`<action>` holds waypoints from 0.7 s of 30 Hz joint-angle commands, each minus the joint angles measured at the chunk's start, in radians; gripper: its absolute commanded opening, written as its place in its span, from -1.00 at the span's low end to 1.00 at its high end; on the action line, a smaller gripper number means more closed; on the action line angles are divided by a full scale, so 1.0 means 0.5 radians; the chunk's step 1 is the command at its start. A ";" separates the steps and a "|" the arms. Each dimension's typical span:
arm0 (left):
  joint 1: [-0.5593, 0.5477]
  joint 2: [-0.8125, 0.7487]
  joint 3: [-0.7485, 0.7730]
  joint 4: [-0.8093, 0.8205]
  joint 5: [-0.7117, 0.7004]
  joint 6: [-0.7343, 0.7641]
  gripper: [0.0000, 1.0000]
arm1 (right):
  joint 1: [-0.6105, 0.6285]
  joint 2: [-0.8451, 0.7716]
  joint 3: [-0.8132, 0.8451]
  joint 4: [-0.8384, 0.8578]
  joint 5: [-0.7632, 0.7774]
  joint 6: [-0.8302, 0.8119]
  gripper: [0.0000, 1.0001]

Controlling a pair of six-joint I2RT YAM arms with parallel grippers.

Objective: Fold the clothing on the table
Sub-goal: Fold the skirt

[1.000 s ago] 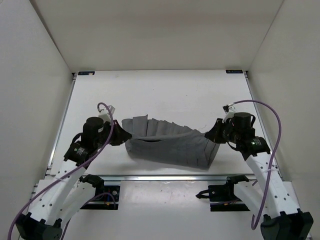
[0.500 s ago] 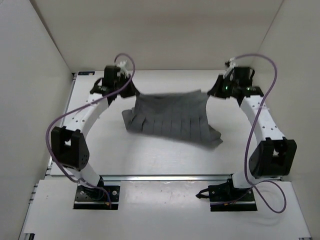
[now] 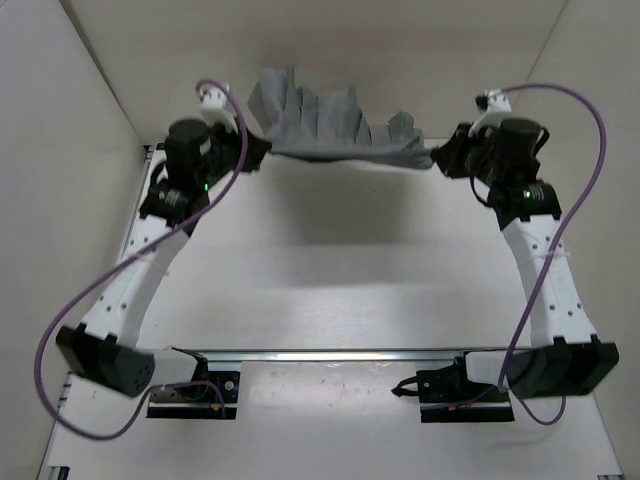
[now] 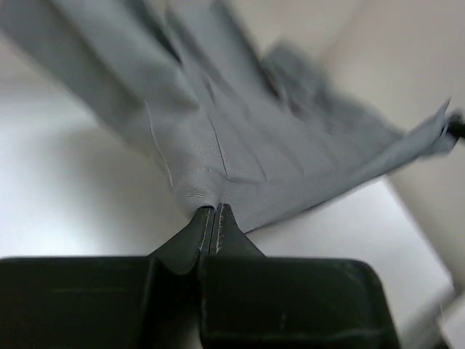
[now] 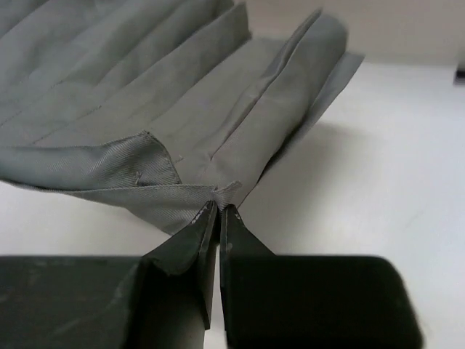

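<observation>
Over the far end of the table point(image 3: 320, 250), seen from above, the clothing point(image 3: 330, 125) is held stretched in the air. Its long axis runs left to right between the left gripper point(image 3: 262, 150) and the right gripper point(image 3: 437, 158), and its pleated edge flares toward the back wall. From the left wrist, the left gripper point(image 4: 216, 211) is pinched tight on one corner, the pleats fanning away from it; from the right wrist, the right gripper point(image 5: 219, 207) is clamped on the opposite corner, the cloth spreading up and left.
</observation>
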 commanded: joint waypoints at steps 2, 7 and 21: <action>-0.072 -0.599 -0.801 -0.139 -0.297 -0.020 -1.00 | -0.059 -0.429 -0.615 -0.223 0.260 -0.094 -1.00; -0.302 -1.112 -1.308 -0.621 -0.349 -0.232 -1.00 | 0.155 -0.884 -1.167 -0.540 0.174 0.123 -1.00; -0.042 -0.733 -1.508 -0.542 -0.137 -0.196 -1.00 | 0.232 -0.636 -1.487 -0.380 0.090 0.323 -1.00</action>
